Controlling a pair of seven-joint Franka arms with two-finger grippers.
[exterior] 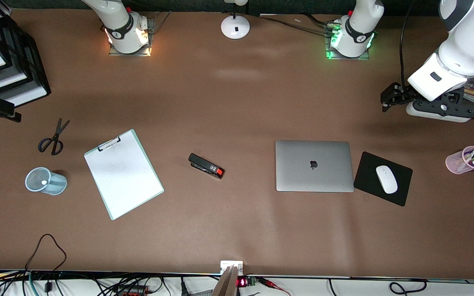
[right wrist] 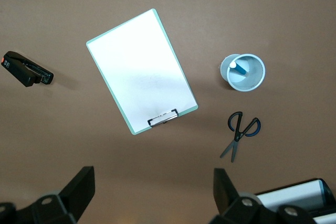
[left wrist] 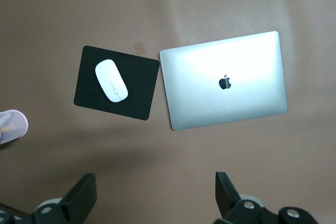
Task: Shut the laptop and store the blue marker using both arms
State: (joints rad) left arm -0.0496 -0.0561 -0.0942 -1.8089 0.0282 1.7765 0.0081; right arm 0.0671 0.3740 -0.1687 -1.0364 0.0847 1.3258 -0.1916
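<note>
**laptop shut, marker in cup, both grippers empty**

landmark is the laptop (exterior: pixel 314 166). we read it as closed: lid flat, logo up, nothing resting on it.

near to far from there:
- mouse pad (exterior: pixel 382 178) just beside it toward the left arm's end, white mouse (exterior: pixel 386 179) on the pad.
- stapler (exterior: pixel 206 165) toward the right arm's end, then the clipboard (exterior: pixel 123 174), well apart from the laptop.
- blue mesh cup (exterior: pixel 45 181) at the right arm's end. the right wrist view shows the blue marker (right wrist: pixel 239 67) inside it, white end up. scissors (exterior: pixel 53 138) lie near the cup, farther from the front camera.
- pink pen cup (exterior: pixel 466 160) at the left arm's end, several pens in it.
- lamp base (exterior: pixel 235 26) by the arm bases.

left gripper (exterior: pixel 390 98) hangs over bare table farther from the front camera than the mouse pad, jaws fully apart, holding nothing. right gripper (right wrist: pixel 152 192) shows at the left edge of the front view, out past the scissors, jaws wide, holding nothing. both arms wait.

risks, as we judge them: the task looks done. any further descent by the left arm could hit the lid or shove the mouse. the right arm could tip the light mesh cup and spill the marker.

count: one each of laptop, blue marker, mouse, pad, stapler, clipboard, scissors; two cups; two arms.
</note>
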